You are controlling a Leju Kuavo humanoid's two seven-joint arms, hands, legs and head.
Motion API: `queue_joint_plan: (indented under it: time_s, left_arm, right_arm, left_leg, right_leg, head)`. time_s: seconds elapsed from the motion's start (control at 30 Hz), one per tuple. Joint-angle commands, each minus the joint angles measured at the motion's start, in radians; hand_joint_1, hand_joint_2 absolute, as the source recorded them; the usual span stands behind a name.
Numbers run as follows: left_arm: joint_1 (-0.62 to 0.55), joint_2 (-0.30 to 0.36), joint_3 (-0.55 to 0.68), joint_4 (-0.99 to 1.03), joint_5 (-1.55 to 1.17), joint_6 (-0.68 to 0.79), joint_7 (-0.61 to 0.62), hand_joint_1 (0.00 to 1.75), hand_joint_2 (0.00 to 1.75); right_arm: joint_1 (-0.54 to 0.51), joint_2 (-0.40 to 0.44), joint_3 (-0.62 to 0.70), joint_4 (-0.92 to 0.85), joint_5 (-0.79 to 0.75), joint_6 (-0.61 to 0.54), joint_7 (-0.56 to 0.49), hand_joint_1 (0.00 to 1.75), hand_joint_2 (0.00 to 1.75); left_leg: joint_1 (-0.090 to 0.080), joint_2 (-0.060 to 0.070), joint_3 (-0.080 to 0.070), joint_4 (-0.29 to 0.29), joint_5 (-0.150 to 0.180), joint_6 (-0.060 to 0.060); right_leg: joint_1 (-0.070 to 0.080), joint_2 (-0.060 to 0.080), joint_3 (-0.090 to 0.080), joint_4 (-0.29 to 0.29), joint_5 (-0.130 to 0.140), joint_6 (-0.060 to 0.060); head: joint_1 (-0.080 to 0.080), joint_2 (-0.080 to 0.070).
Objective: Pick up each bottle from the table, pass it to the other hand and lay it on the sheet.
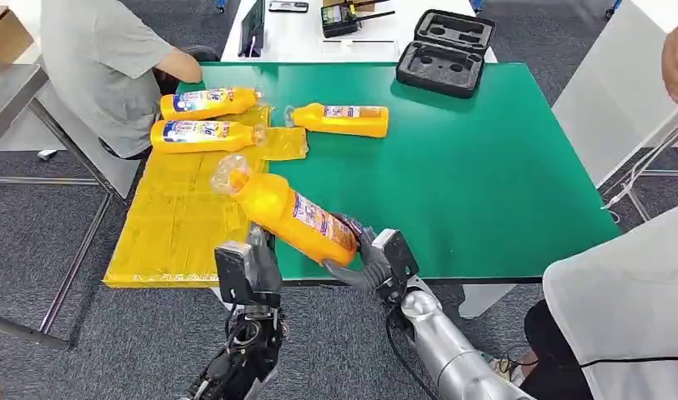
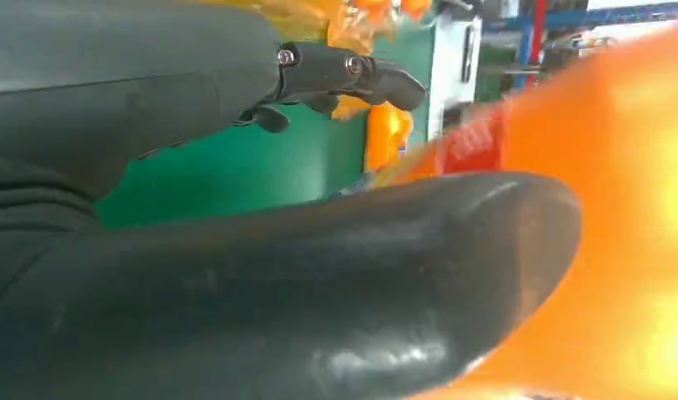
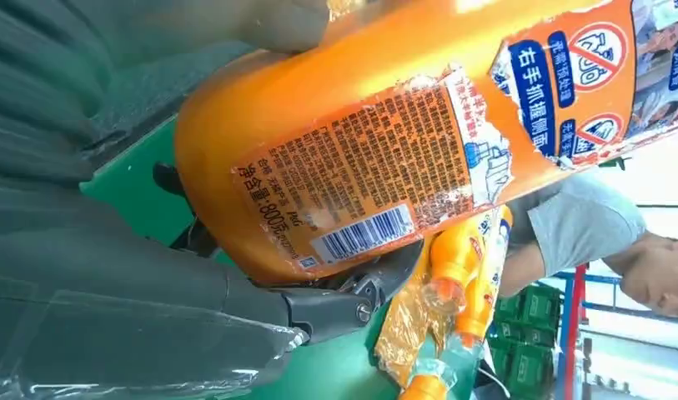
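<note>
Even, bright overhead light fills the head view, sharp throughout, with a pale sheen on the green tabletop and only faint shadows. In the left wrist view the near bottle is a blurred, overexposed orange mass, and the thumb carries a small glint. The right wrist view renders the label sharply, while its far background is blown out white.

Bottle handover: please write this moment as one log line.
stage: handover | right hand: holds bottle | left hand: open beside it | sheet: two bottles
</note>
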Motion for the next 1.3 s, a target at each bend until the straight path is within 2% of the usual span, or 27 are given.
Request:
queue_joint_plan:
  time_s: [0.03,0.27,0.43,0.53,0.83,1.1,1.17,1.2,1.3]
  left_arm:
    - [0.004,-0.033,0.116,0.024,0.028,-0.103,0.002,0.0,0.0]
    - [0.051,-0.026,0.091,-0.1,-0.04,-0.073,0.002,0.0,0.0]
    - [0.094,0.025,-0.044,-0.255,-0.113,0.062,0.002,0.0,0.0]
    - [0.105,0.037,-0.094,-0.291,-0.117,0.072,0.002,0.0,0.0]
    - [0.108,0.018,-0.108,-0.221,-0.094,0.012,0.002,0.0,0.0]
    - [0.096,0.021,-0.132,-0.175,-0.1,0.043,0.002,0.0,0.0]
    - [0.076,0.02,-0.141,-0.112,-0.118,0.092,0.002,0.0,0.0]
    - [0.033,0.052,-0.237,-0.068,-0.022,0.172,0.002,0.0,0.0]
    - [0.03,0.021,-0.152,-0.032,-0.061,0.117,0.002,0.0,0.0]
  right_arm:
    - [-0.012,-0.009,-0.019,0.015,-0.028,0.01,0.001,1.75,1.75]
    - [-0.019,-0.003,-0.029,0.039,-0.022,0.04,0.001,1.75,1.75]
    - [-0.042,-0.002,-0.077,0.095,-0.074,0.102,0.001,1.75,1.75]
    - [-0.07,0.0,-0.09,0.13,-0.098,0.15,0.001,1.75,1.75]
    - [-0.103,0.015,-0.094,0.168,-0.098,0.163,0.001,1.75,1.75]
    - [-0.113,0.016,-0.079,0.167,-0.08,0.155,0.001,1.75,1.75]
    - [-0.111,0.016,-0.058,0.152,-0.055,0.142,0.001,1.75,1.75]
    - [-0.104,0.017,-0.048,0.139,-0.037,0.13,0.001,1.75,1.75]
    - [-0.091,0.021,-0.034,0.121,-0.021,0.101,0.001,1.75,1.75]
  left_leg:
    - [0.002,0.002,0.005,0.001,-0.003,-0.003]
    - [0.002,0.002,0.003,0.001,-0.002,-0.002]
    - [0.001,0.001,0.003,0.0,-0.002,-0.002]
    - [0.0,0.0,0.002,0.0,-0.001,-0.001]
    - [0.001,0.002,0.004,-0.001,-0.002,-0.002]
    - [0.0,0.001,0.003,-0.001,-0.001,-0.001]
    - [0.001,0.001,0.004,-0.001,-0.001,-0.001]
    - [0.001,0.001,0.005,-0.001,-0.002,-0.002]
    - [0.001,0.0,0.004,-0.001,-0.001,-0.002]
  right_leg:
    - [0.002,0.001,0.005,0.0,-0.002,-0.003]
    - [0.002,0.001,0.003,0.0,-0.001,-0.002]
    - [0.001,0.001,0.004,0.0,-0.002,-0.002]
    - [0.0,0.0,0.002,0.0,-0.001,-0.001]
    - [0.001,0.002,0.004,-0.001,-0.001,-0.002]
    - [0.0,0.0,0.003,-0.001,-0.001,-0.001]
    - [0.001,0.001,0.003,-0.001,-0.001,-0.001]
    - [0.001,0.001,0.005,-0.001,-0.001,-0.002]
    - [0.001,0.0,0.004,-0.001,-0.001,-0.002]
  head:
    - [0.0,0.0]
    - [0.0,0.0]
    - [0.0,0.0]
    - [0.0,0.0]
    - [-0.001,0.0]
    - [0.0,0.0]
    - [0.0,0.0]
    - [0.0,0.0]
    - [0.0,0.0]
